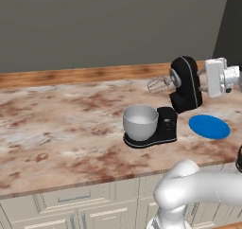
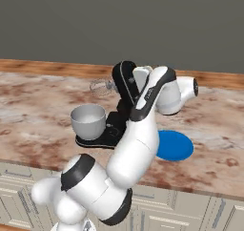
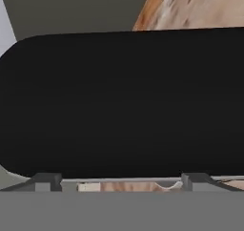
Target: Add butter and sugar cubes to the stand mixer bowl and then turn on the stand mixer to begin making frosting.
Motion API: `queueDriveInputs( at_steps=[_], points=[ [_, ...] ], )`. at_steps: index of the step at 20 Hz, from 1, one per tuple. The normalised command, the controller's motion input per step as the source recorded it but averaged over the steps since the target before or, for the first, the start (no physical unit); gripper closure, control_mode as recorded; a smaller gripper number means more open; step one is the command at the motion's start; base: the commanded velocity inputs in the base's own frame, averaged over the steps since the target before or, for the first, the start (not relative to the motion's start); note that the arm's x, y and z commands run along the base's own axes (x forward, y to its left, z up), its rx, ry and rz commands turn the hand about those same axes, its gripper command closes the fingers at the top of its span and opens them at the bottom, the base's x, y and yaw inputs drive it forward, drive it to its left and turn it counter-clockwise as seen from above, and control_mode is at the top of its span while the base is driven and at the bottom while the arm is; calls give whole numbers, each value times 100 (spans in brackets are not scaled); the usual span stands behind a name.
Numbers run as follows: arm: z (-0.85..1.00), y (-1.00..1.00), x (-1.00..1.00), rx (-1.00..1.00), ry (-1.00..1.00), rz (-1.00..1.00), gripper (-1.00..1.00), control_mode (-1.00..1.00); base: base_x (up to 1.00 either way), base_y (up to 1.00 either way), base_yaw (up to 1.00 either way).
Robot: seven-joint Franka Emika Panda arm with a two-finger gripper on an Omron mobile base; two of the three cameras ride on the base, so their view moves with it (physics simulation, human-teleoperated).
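I have the gripper (image 3: 121, 180) spread wide, its tips both at the back of the glossy black head of the stand mixer (image 1: 185, 83), which is tilted back with the whisk (image 1: 159, 85) raised clear. The stand mixer bowl (image 1: 140, 120) sits on the mixer's base on the table (image 1: 61, 128); I can see nothing inside it. A blue plate (image 1: 209, 127) lies just beside the base.

My judgement: the step in hand is pressing the head. Procedure:
1. Keep the gripper centred on the head.
2. Push along the hinge arc, slowly.
3. Avoid sideways load that could shift the base.
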Motion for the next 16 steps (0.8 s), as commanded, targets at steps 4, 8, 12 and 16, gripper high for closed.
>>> queueDriveInputs(
  at_steps=[4, 8, 12, 16],
  points=[
    [0, 100, -19, -24, 0, 0, -100, -100, 0, 0, 0],
    [0, 100, -1, -28, 0, 0, -100, -100, 0, 0, 0],
    [0, 100, 1, -28, 0, -2, -100, -100, 0, 0, 0],
    [0, 71, 39, -20, 0, -2, -100, -100, 0, 0, 0]
  ],
)
